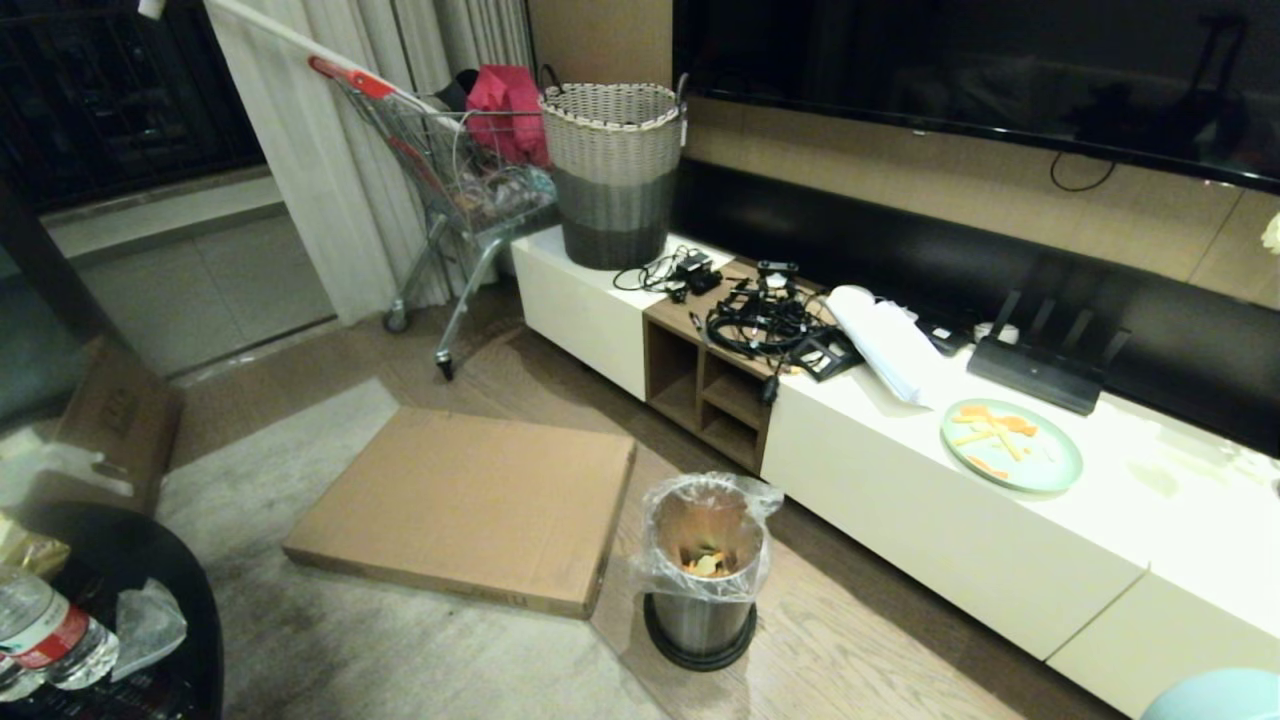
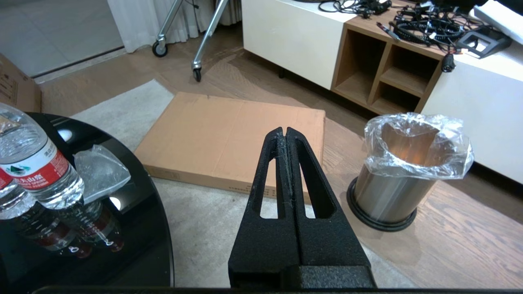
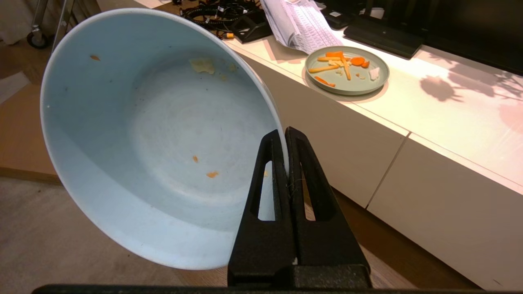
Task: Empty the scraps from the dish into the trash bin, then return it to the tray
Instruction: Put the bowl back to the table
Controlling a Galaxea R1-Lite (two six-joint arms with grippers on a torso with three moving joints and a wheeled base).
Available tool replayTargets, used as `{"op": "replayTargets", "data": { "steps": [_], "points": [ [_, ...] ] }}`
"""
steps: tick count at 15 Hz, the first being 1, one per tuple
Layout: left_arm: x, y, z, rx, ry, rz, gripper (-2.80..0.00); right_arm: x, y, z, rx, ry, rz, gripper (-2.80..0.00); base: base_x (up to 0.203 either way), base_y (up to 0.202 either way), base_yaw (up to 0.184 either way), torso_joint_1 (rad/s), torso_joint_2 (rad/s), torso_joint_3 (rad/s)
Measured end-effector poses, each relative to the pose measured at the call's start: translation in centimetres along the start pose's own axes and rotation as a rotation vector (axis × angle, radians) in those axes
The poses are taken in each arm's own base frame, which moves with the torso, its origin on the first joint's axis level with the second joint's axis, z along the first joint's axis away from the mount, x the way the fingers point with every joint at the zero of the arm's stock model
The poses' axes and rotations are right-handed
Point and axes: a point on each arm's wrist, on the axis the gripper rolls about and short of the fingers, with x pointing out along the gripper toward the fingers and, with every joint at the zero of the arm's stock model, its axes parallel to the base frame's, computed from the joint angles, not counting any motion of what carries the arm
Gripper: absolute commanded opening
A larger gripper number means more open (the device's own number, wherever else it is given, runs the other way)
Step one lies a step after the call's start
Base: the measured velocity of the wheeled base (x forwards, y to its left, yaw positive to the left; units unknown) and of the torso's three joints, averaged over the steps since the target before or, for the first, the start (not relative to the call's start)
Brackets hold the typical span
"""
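Dish (image 3: 163, 134), nearly emptied (a few orange flecks cling inside), hangs tilted by its rim in the clamped right claw (image 3: 286, 141) near the white bench (image 3: 449, 122); carry it level to the tray, unseen here, while the left claw (image 2: 286, 134) idles shut.

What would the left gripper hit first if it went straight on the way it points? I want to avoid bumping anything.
Probably the white TV cabinet or the basket on it, beyond the flat cardboard box on the floor: the shut left gripper points over the box. The trash bin stands off to one side. Depth is uncertain.

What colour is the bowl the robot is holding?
Pale blue bowl, with a few orange specks inside; it shows best in the right wrist view.
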Motion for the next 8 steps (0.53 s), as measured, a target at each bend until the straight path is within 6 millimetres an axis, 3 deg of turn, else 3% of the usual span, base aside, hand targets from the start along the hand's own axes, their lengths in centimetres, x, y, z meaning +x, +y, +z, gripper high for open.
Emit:
{"op": "replayTargets", "data": {
  "steps": [2,8],
  "points": [
    [0.00,0.00,0.00,-0.001,0.000,0.000,-2.80,0.00,0.00,-0.01,0.000,0.001,0.000,-2.80,-0.032,0.000,0.000,0.005,0.00,0.001],
    [0.00,0.00,0.00,-0.001,0.000,0.000,-2.80,0.00,0.00,0.00,0.000,0.001,0.000,-2.80,-0.182,0.000,0.000,0.004,0.00,0.002]
  ]
}}
